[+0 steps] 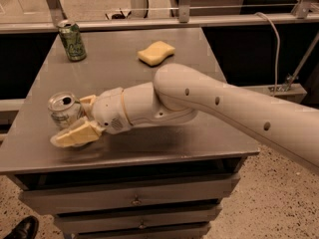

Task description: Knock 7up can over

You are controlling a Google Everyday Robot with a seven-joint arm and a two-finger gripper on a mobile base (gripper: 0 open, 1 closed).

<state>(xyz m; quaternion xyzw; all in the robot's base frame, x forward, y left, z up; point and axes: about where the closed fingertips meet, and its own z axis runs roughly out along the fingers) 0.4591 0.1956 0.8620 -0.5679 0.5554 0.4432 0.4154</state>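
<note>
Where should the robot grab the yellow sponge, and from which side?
Probably pinch the sponge across its narrower width, coming straight down from above, since it lies flat on the table. The gripper is far from it, at the front left, fingers open around the 7up can.

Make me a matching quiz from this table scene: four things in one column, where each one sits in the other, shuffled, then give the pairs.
1 7up can
2 green can
3 sponge
4 tool

A back left corner of the table
B front left, open around the 7up can
C back middle
D front left, inside the tool

Pairs: 1-D, 2-A, 3-C, 4-B.
</note>
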